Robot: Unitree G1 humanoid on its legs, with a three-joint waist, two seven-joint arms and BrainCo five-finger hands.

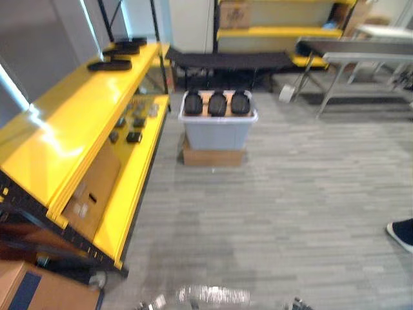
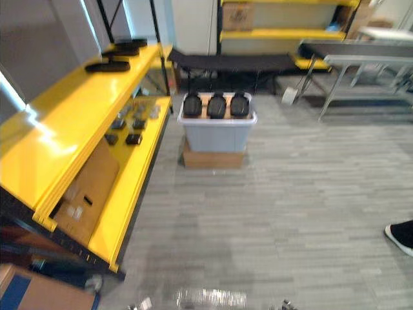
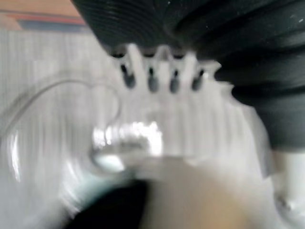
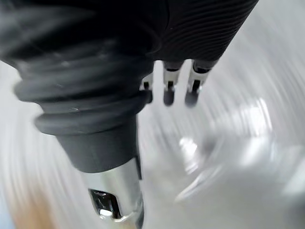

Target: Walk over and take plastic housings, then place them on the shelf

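Note:
Three black plastic housings (image 1: pixel 217 103) stand side by side in a pale grey bin (image 1: pixel 217 131) on the floor ahead, a few steps away. The bin rests on a flat cardboard box (image 1: pixel 213 157). To my left runs a yellow shelf (image 1: pixel 71 123); more black housings (image 1: pixel 110 64) lie at the far end of its top board. My left hand (image 3: pixel 157 71) hangs over the floor with relaxed fingers and holds nothing. My right hand (image 4: pixel 169 88) also hangs free with straight fingers, nothing in it.
Small dark parts (image 1: pixel 132 126) and a cardboard sheet (image 1: pixel 93 184) lie on the shelf's lower level. A black bench (image 1: pixel 229 60) stands behind the bin, a metal table (image 1: pixel 361 51) at back right. A person's shoe (image 1: pixel 401 234) shows at right. A cardboard box (image 1: pixel 39 287) sits at lower left.

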